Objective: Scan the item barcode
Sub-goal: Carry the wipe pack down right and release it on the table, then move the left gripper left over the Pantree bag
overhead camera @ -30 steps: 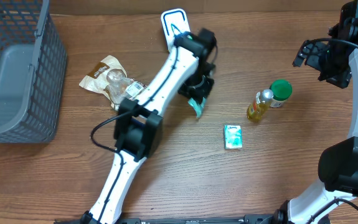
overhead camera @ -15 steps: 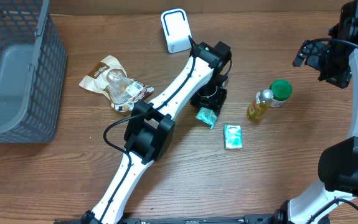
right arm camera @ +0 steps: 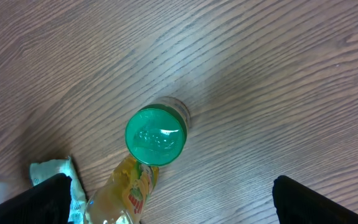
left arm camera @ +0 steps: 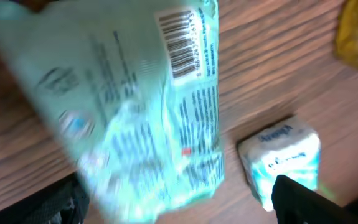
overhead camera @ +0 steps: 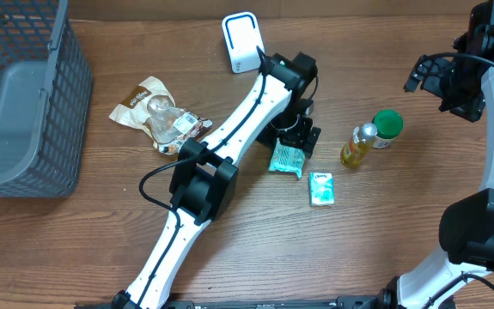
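Lying flat on the table [overhead camera: 418,223]: green packet [overhead camera: 286,160], barcode side up, just under the left gripper [overhead camera: 301,137].
Overhead: the packet is well apart from the white scanner [overhead camera: 240,43]. A small tissue pack [overhead camera: 321,189] lies near the packet. A yellow bottle [overhead camera: 356,146] touches a green-lidded jar [overhead camera: 387,126]. Also present are a brown snack bag [overhead camera: 155,110] and a grey basket [overhead camera: 23,94]. Left wrist: the claw's fingers [left arm camera: 303,199] are spread wide and grip nothing; the packet is blurred, bars visible. Right wrist: the right gripper [right arm camera: 179,199] is spread wide and empty, above the jar lid.
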Robot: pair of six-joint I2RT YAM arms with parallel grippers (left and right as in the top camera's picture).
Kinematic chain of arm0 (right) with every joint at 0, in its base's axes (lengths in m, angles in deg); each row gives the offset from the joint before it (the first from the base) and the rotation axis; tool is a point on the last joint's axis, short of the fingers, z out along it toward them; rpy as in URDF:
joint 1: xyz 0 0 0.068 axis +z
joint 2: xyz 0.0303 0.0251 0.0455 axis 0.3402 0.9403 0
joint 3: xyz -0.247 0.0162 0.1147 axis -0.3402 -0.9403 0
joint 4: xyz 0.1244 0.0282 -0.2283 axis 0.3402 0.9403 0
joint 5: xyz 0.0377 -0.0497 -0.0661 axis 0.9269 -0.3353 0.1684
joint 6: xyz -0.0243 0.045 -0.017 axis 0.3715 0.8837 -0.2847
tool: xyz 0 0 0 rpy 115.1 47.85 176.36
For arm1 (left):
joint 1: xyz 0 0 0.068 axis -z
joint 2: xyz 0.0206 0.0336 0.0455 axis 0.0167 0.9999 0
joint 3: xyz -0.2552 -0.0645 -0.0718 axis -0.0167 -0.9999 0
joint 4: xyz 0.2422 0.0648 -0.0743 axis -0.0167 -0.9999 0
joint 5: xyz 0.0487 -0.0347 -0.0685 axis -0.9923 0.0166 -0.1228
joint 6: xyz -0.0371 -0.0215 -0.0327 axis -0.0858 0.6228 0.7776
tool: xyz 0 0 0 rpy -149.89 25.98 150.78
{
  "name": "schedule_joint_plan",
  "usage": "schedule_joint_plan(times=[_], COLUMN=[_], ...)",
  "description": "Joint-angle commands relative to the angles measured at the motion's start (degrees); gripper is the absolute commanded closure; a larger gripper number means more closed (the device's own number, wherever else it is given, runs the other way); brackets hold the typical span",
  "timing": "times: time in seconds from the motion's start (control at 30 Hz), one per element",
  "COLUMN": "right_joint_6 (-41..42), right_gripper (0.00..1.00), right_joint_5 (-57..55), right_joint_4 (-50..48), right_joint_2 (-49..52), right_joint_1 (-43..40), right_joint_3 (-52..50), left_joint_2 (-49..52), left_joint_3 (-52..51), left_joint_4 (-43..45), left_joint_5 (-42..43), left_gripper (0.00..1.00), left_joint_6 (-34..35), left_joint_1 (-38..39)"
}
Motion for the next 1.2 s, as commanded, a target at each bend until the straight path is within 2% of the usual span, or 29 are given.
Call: schedule_joint_plan(times=[0.0,0.07,0.13,0.17,0.27,0.33,0.77,0.93,1.03,1.17], right_joint_6=[0.3,0.3,0.3,0.3,0.3,0.3,0.3,0.3,0.3,0.3], right_gripper=[0.00,0.00,0.00,0.00,0.00,0.00,0.00,0.00,0.00,0.00], right_joint_5=[-0.3,-0.3,-0.3,-0.3,-0.3,-0.3,-0.3,-0.3,-0.3,-0.3], right_joint_4=[-0.2,-0.3,-0.3,-0.3,-0.3,-0.3,-0.3,-0.3,-0.2,-0.3], right_joint_2=[-0.9,-0.9,-0.9,-0.9,-0.9,-0.9,-0.9,-0.9,-0.9,-0.9], right_joint_1=[0.0,0.0,0.0,0.0,0.0,0.0,0.0,0.0,0.0,0.0], right_joint_3=[0.0,0.0,0.0,0.0,0.0,0.0,0.0,0.0,0.0,0.0], left_joint_2=[0.1,0.1,0.2,0.3,0.3,0.3,0.4,0.4,0.4,0.4], left_joint_3=[6.2,7.2,7.2,7.2,6.7,5.7,-5.6,-5.8,-5.8,-5.8], left_joint_4=[-1.1,-1.4,-1.4,-1.4,-1.2,-0.4,4.0,4.8,5.8,7.0], left_joint_5=[0.6,-3.7,-12.3,-15.0,-20.6,-23.0,-22.8,-13.3,-7.4,-7.5], left_gripper=[0.00,0.00,0.07,0.17,0.72,0.95,0.95,0.95,0.92,0.90], left_joint_6=[-0.3,-0.1,3.3,4.4,7.6,9.5,9.8,6.4,3.1,2.6], left_joint_1=[-0.8,-0.9,-1.0,-1.0,-1.1,-1.2,-1.1,-1.0,-0.7,0.3])
